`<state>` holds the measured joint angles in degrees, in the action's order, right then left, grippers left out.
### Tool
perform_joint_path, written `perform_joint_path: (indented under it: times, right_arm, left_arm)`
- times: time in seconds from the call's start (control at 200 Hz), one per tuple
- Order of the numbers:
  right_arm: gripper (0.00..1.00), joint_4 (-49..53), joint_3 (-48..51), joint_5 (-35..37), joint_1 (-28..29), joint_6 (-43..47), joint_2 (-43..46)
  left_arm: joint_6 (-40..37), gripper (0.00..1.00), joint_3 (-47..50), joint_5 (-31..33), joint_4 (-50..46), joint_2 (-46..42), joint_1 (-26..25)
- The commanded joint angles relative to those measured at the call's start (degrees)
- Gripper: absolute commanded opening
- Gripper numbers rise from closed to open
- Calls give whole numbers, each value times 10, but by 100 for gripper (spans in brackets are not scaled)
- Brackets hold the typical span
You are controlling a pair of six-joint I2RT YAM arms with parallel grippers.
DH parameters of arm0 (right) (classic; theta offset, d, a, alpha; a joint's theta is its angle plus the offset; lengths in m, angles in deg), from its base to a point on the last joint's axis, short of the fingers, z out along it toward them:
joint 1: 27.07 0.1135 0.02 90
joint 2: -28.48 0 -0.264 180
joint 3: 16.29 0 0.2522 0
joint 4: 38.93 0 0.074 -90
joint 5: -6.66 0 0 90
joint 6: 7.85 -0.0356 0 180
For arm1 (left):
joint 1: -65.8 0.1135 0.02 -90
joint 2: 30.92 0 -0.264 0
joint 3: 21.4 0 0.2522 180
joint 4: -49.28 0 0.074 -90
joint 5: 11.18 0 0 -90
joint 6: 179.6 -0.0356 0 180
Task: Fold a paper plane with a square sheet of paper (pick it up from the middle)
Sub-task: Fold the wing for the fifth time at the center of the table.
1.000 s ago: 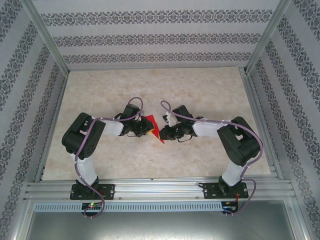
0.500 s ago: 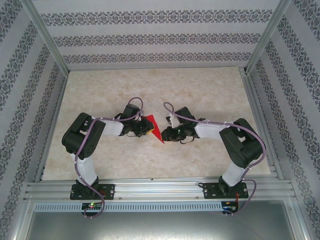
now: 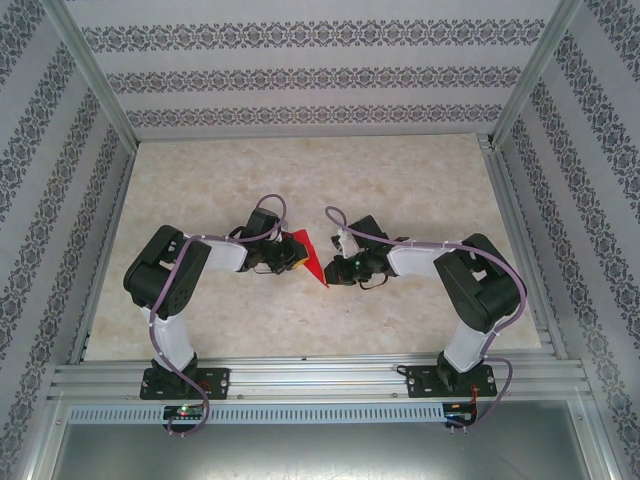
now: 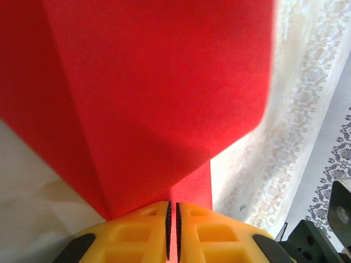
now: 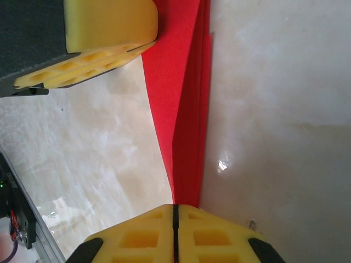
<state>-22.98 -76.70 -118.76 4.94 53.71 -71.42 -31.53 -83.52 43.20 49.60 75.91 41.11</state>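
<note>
The square sheet of paper (image 3: 309,258) is bright red and creased into a narrow pointed shape like a paper plane. It lies between the two grippers on the middle of the table. My left gripper (image 3: 292,252) is shut on one end of it. In the left wrist view the red paper (image 4: 153,98) fans out from the closed yellow fingertips (image 4: 143,230). My right gripper (image 3: 330,268) is shut on the opposite narrow end. In the right wrist view the folded strip (image 5: 186,120) runs straight into the closed gripper (image 5: 176,211), with the left gripper's yellow finger (image 5: 109,33) at the far end.
The marble-patterned tabletop (image 3: 400,180) lies under the paper. Aluminium rails (image 3: 320,375) frame the near edge and sides. Patterned walls (image 3: 300,80) enclose the back and both sides. Both arm bases (image 3: 180,380) stand at the near rail.
The right wrist has shifted slightly beside the paper and its jaws have closed on the narrow end. The left arm and the paper have stayed where they were.
</note>
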Motion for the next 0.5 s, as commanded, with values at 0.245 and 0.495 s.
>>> perform_joint_path:
  times: [0.245,0.495]
  right_arm:
    - [7,8,-12,-6,5,24,-40]
    - [15,22,-18,2,4,20,-4]
  left_arm:
    - [-11,15,9,8,-25,16,-6]
    - [-12,15,10,8,-27,15,-5]
